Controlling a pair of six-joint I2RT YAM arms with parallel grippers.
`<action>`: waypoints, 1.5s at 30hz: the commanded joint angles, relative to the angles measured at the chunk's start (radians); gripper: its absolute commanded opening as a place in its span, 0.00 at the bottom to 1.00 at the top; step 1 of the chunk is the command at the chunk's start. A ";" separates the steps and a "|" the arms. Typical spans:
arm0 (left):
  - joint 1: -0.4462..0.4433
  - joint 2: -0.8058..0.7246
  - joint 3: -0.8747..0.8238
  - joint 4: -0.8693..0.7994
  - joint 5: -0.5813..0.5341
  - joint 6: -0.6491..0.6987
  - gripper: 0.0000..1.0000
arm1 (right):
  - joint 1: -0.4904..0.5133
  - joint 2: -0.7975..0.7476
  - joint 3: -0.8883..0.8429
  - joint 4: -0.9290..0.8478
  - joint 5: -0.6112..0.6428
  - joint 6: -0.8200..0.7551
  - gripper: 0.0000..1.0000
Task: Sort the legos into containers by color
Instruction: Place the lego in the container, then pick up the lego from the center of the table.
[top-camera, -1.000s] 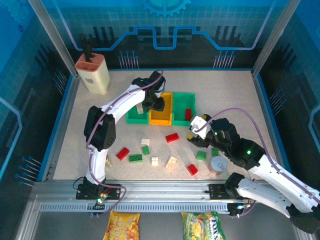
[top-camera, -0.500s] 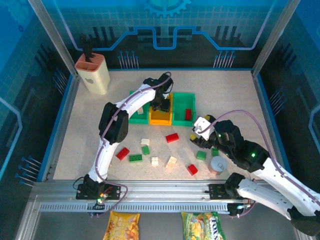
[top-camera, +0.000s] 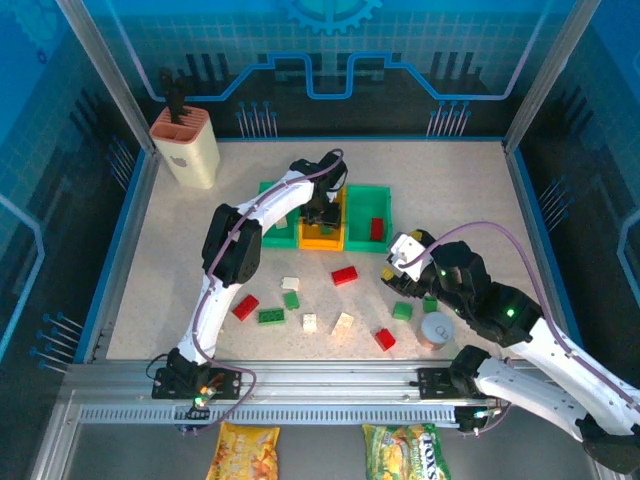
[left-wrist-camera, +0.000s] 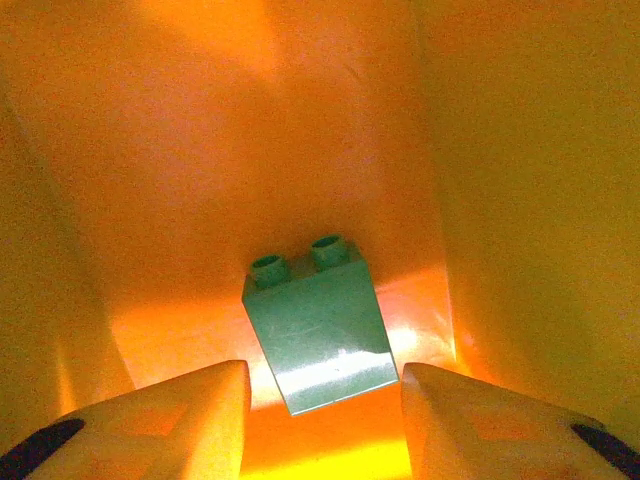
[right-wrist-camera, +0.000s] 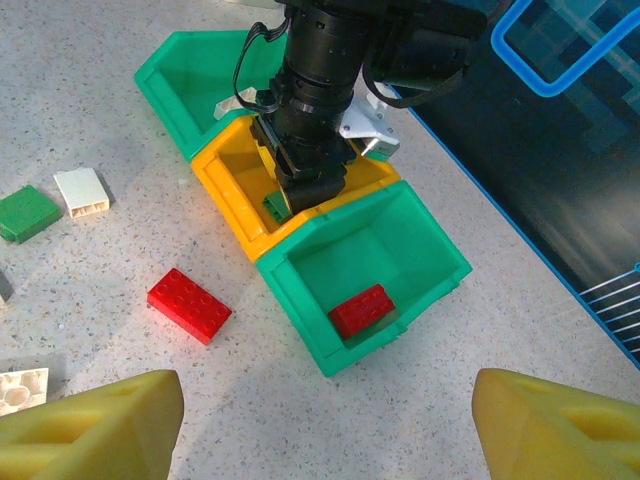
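My left gripper (left-wrist-camera: 325, 378) is down inside the yellow-orange middle bin (top-camera: 322, 241), open, also seen from above (top-camera: 321, 214). A green brick (left-wrist-camera: 320, 325) lies on that bin's floor just beyond its fingertips, untouched; it peeks out beside the gripper (right-wrist-camera: 275, 206) in the right wrist view. The left green bin (top-camera: 268, 236) holds a cream brick (right-wrist-camera: 232, 103). The right green bin (right-wrist-camera: 400, 250) holds a red brick (right-wrist-camera: 360, 308). My right gripper (top-camera: 401, 257) hovers open and empty over the table near that bin. Loose red (top-camera: 344, 275), green (top-camera: 270, 316) and cream (top-camera: 342, 323) bricks lie in front.
A beige knife block (top-camera: 186, 147) stands at the back left. A grey round can (top-camera: 436, 329) sits by my right arm, with green bricks (top-camera: 402, 310) beside it. Two snack bags (top-camera: 248, 450) lie below the table's front rail.
My left gripper has lowered into the yellow-orange bin. My right gripper has drifted slightly right and nearer.
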 joint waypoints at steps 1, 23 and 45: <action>-0.008 -0.047 0.012 -0.027 0.004 -0.012 0.45 | 0.018 -0.016 0.017 -0.009 0.019 0.021 0.77; -0.009 -0.346 -0.219 0.040 -0.013 -0.034 0.45 | 0.033 0.225 -0.088 0.239 -0.064 0.390 0.75; 0.079 -0.607 -0.583 0.185 -0.023 -0.065 0.46 | 0.215 0.721 0.012 0.308 0.249 0.770 0.83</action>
